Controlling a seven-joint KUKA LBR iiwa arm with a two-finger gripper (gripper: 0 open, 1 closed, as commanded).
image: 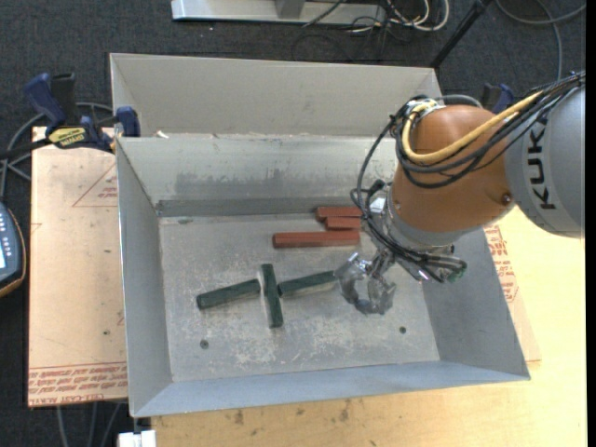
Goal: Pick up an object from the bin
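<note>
Dark carpet is surrounding your grey bin (140, 250). Your gripper (370, 291) is hanging low just beside the right end of a green bar (307, 284), mid-bin; clenched or released, you cannot tell. Three brown blocks (315, 240) are lying behind. "KUK" is showing on the arm (559, 156).

Bin floor (214, 250) left and far-left: bare, wide passage. Strip along near wall and near-right corner: bare too. Mid-floor blocked by three dark green sticks (271, 296) lying in rough cross. Three red-brown blocks (315, 239) right of centre, toward far wall, close together. Gripper (368, 291) low at right, just beside right stick's end. Orange cover (447, 175) overhangs right side of floor.
</note>
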